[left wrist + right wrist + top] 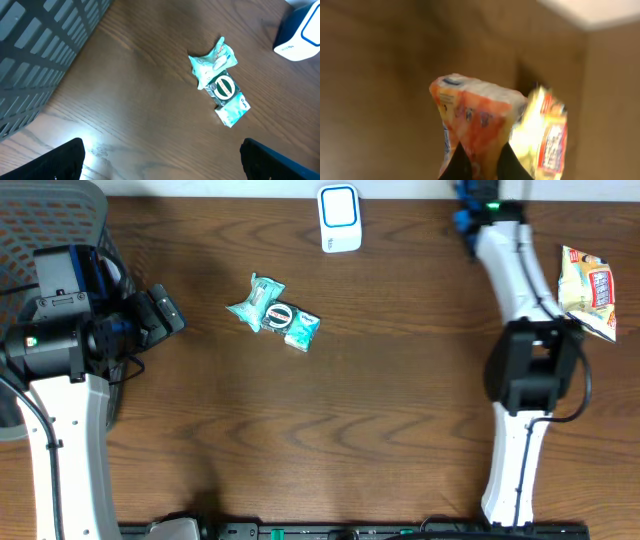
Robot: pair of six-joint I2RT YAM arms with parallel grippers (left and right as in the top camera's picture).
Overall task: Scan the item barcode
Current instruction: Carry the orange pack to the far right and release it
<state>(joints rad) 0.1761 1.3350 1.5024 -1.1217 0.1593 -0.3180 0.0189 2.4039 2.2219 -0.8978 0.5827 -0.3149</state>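
In the right wrist view my right gripper [481,161] is shut on the lower end of an orange and white snack packet [475,117], which stands up between the dark fingers [457,167]; the picture is blurred. Just behind it is a yellow packet with a red label [547,137], also lying at the table's right edge [588,290]. The overhead view shows neither the held packet nor these jaws. A white and blue scanner [339,218] stands at the back centre. My left gripper [162,165] hangs open over bare wood at the left [162,315].
A teal wrapped packet with a round green label [272,312] lies left of centre on the brown table [400,410], ahead of the left gripper [220,82]. A grey mesh basket [45,220] fills the back left corner. The scanner's corner [300,35] shows at upper right.
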